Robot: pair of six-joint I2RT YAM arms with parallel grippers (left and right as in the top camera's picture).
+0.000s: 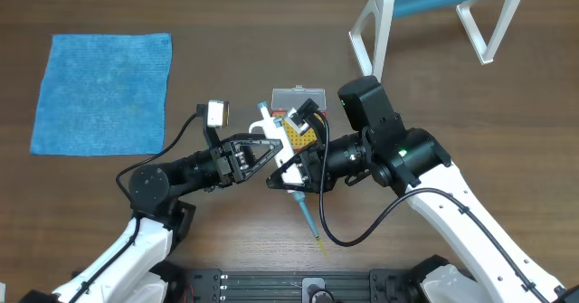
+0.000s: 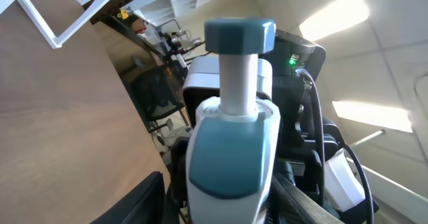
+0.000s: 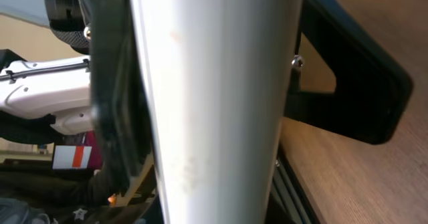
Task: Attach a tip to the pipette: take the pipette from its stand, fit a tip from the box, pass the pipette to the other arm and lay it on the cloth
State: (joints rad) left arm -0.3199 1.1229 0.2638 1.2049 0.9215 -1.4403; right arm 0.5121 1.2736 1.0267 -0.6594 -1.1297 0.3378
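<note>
The pipette [image 3: 214, 103] sits clamped between the jaws of the right gripper [image 1: 289, 171].

1. Pipette [image 1: 303, 211]: white body, teal plunger knob [image 2: 239, 35]. Off the worktop near its centre, clamped in the right gripper [image 1: 291, 170]. Slanted, with the shaft toward the near edge.
2. Tip [image 1: 318, 240]: yellowish, on the shaft's end.
3. Tip box [image 1: 291, 96]: grey with a yellow rack, mid-worktop, partly hidden.
4. Stand [image 1: 434, 4]: white frame with a blue top bar, far right corner.
5. Cloth [image 1: 101, 93]: blue, flat, far left corner.
</note>
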